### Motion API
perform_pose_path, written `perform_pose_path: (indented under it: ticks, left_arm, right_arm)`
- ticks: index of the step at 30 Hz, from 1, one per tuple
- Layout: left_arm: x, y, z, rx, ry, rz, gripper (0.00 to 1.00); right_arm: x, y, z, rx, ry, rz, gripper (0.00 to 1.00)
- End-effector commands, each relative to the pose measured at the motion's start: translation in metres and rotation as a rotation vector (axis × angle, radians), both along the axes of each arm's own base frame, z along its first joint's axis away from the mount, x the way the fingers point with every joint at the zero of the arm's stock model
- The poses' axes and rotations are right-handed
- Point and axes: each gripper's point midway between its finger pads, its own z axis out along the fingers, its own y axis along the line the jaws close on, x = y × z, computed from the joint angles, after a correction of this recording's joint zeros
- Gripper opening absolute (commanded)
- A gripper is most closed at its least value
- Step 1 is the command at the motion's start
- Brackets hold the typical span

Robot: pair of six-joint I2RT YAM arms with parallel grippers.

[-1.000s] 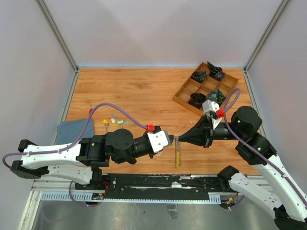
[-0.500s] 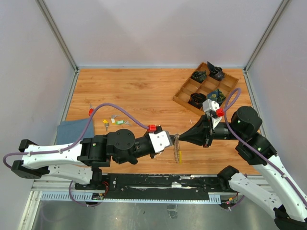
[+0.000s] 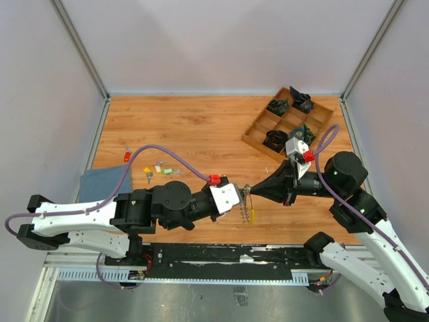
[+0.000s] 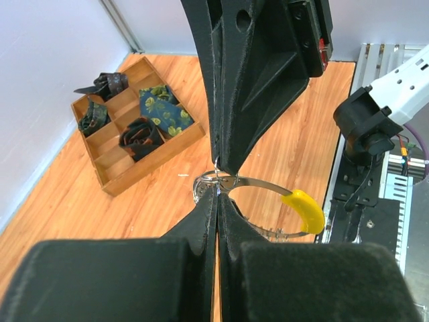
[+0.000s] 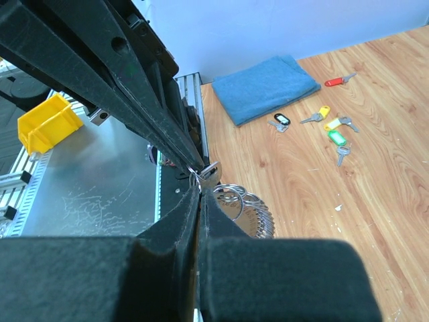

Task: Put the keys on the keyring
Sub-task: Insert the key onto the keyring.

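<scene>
Keyring [image 3: 249, 205]: silver wire loop with a yellow sleeve [image 4: 304, 209], held off the table [image 3: 201, 127] at mid-front, between our two arms. From above we see it edge-on, its plane running far-to-near, with the sleeve at the near, lower end. We see no key on it.

Left gripper [image 3: 242, 198]: fingers pressed together, pinching the wire at the loop's far end.

Right gripper [image 3: 252, 190]: likewise closed to a sliver on the same stretch of wire, meeting the left one tip to tip.

Keys [image 3: 158, 168]: loose on the table, a small cluster with coloured heads just right of the blue cloth [image 3: 100, 182], and one red-headed key [image 3: 127, 157] a little apart. All lie well to the left of the keyring.

Judgement: the keys sit on our left arm's side and nearer to it, while the right arm would have to cross over. With both grippers taken up by the loop, we reckon one must let go, most likely the left, while the right holds the ring up.
</scene>
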Motion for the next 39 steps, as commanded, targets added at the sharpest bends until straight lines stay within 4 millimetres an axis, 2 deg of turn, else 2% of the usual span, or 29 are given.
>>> perform_pose_path:
  ticks: [1,25,27,34,39]
  left_arm:
    - [-0.001,-0.001,0.003,-0.017,-0.002,0.000,0.00]
    - [0.007,-0.002,0.003,-0.055,0.010,0.060,0.02]
    - [0.008,-0.002,0.004,-0.065,0.009,0.068,0.04]
    - [0.005,-0.001,0.013,-0.125,0.023,0.051,0.23]
    - [0.000,0.002,0.019,-0.164,0.043,0.028,0.28]
  right_arm:
    - [0.012,-0.002,0.013,0.057,-0.020,-0.079,0.01]
    - [0.024,-0.001,0.028,0.214,0.031,-0.155,0.00]
    - [0.024,-0.002,0.031,0.227,0.029,-0.159,0.01]
    - [0.023,-0.003,0.036,0.268,0.017,-0.168,0.01]
    - [0.022,-0.005,0.039,0.288,-0.017,-0.163,0.01]
